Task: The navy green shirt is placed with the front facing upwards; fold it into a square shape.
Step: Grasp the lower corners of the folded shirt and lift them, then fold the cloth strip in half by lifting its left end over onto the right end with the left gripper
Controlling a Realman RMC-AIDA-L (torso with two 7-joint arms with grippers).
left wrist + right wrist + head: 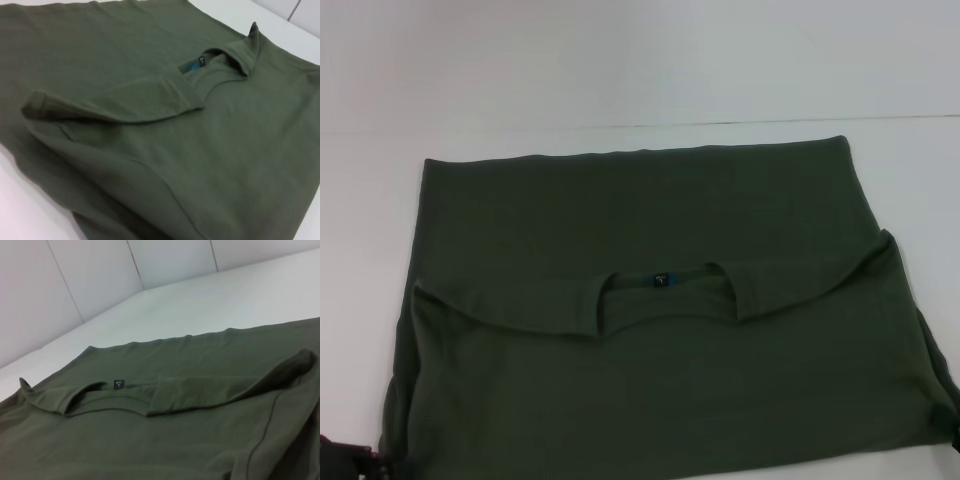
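On white table (620, 60), navy green shirt (650, 380), sleeves folded inward

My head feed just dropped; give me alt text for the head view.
The navy green shirt lies on a white table, both sleeves folded inward meeting near the collar with its black label. Only dark bits of the arms show at the lower corners.

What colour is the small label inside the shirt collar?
Black. The label on the navy green shirt shows best in the right wrist view.
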